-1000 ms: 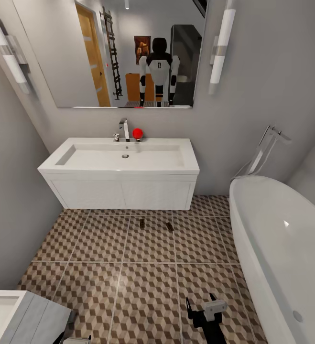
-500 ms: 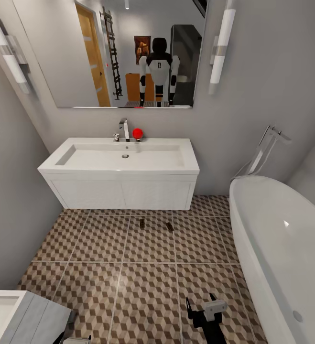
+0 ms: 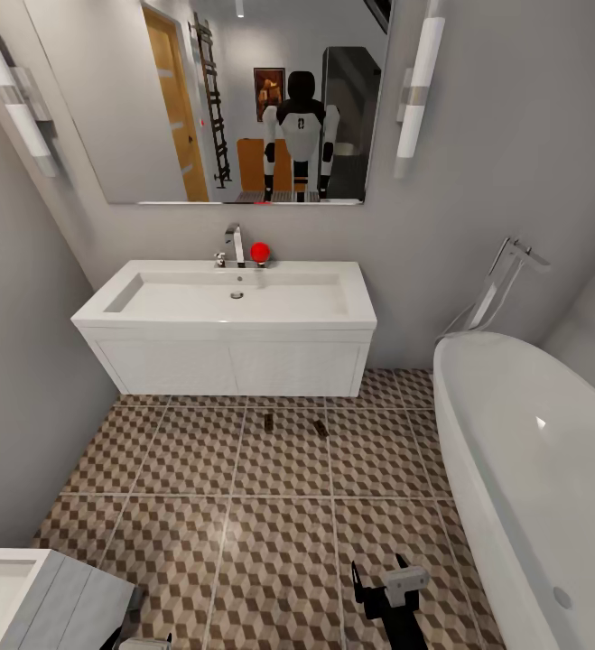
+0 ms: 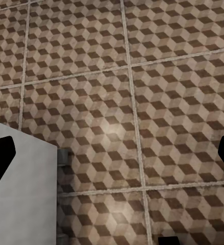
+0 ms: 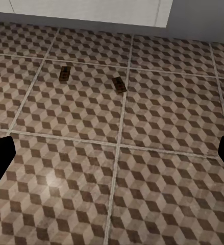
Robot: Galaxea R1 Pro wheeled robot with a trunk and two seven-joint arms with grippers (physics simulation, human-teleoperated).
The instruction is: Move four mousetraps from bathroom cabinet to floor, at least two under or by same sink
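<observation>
Two mousetraps lie on the cube-patterned bathroom floor [image 3: 243,542] just in front of the bathroom sink [image 3: 234,302]: one [image 3: 268,421] to the left, one [image 3: 320,427] to the right. The right wrist view shows the same pair, the left mousetrap [image 5: 65,73] and the right mousetrap [image 5: 120,84], well ahead of my right gripper [image 5: 112,158], which is open and empty. That right gripper [image 3: 378,591] hangs low over the floor near the bathtub. My left gripper [image 4: 112,153] is open over bare tiles. The cabinet appears as an orange-brown reflection [image 3: 252,162] in the mirror.
A white oval bathtub [image 3: 532,469] fills the right side, with a chrome floor tap [image 3: 505,275]. A low white drawer unit [image 3: 26,596] stands at my left, its corner [image 4: 20,194] beside the left gripper. A red ball [image 3: 260,252] sits by the sink's tap [image 3: 235,244].
</observation>
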